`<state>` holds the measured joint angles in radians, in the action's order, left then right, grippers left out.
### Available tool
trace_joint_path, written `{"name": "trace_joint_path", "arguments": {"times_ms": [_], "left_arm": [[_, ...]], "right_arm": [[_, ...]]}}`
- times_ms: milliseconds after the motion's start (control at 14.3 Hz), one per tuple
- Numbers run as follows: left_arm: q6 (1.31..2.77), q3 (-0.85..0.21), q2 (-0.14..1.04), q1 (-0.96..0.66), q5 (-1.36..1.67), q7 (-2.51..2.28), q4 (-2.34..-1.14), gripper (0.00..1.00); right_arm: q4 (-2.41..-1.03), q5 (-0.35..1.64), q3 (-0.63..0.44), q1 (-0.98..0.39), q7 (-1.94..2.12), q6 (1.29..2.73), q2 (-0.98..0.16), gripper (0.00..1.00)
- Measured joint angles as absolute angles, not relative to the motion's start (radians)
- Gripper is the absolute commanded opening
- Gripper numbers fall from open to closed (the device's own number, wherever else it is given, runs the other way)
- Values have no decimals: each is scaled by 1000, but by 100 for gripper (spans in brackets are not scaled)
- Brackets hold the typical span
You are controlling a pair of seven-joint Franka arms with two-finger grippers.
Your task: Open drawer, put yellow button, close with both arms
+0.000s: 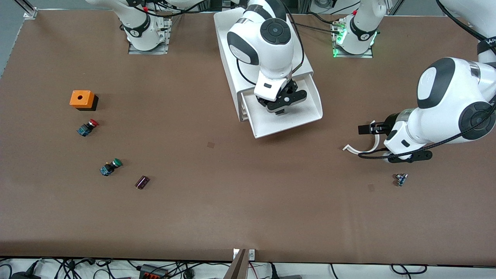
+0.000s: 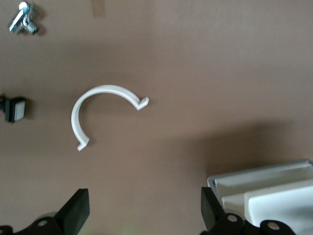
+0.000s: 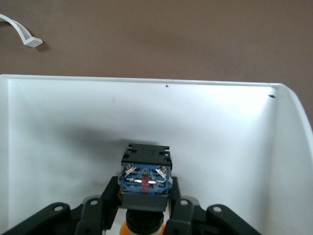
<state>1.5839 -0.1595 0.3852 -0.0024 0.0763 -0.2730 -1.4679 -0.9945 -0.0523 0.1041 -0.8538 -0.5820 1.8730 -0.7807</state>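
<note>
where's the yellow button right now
The yellow button is held in the right gripper, over the open top drawer of the white cabinet.

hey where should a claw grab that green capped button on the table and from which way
Grip the green-capped button across its black middle, between the green cap and blue base, coming straight down from above. It lies on its side, so the narrow body faces up, and nothing stands close beside it.

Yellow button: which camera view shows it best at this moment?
The right wrist view: the yellow button sits clamped in the right gripper over the open drawer, its blue base facing the camera. The front view hides it under that gripper; the left wrist view misses it.
</note>
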Motion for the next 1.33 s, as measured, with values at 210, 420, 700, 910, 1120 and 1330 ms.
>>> {"name": "trace_joint_path", "arguments": {"times_ms": [210,420,700,910,1120,1330], "left_arm": [[1613,-162,386,-3,76,-273,-1467,100],[1613,-163,386,-3,76,-273,-1467,100],[1615,-164,387,-4,76,-273,-1467,100],[1656,-175,386,-10,76,-275,-1466,100],[1732,-201,389,-15,76,-291,-1466,100],[1805,-216,418,-51,76,-383,-1467,100]], "right_arm": [[-994,-85,102,-856,-582,1873,-784,100],[-994,-96,102,-863,-582,1873,-788,100],[-943,-97,98,-859,-633,1872,-784,100],[-884,-96,89,-813,-654,1822,-753,100],[-869,-97,86,-701,-644,1714,-696,100],[-878,-98,82,-575,-578,1604,-664,100]]}}
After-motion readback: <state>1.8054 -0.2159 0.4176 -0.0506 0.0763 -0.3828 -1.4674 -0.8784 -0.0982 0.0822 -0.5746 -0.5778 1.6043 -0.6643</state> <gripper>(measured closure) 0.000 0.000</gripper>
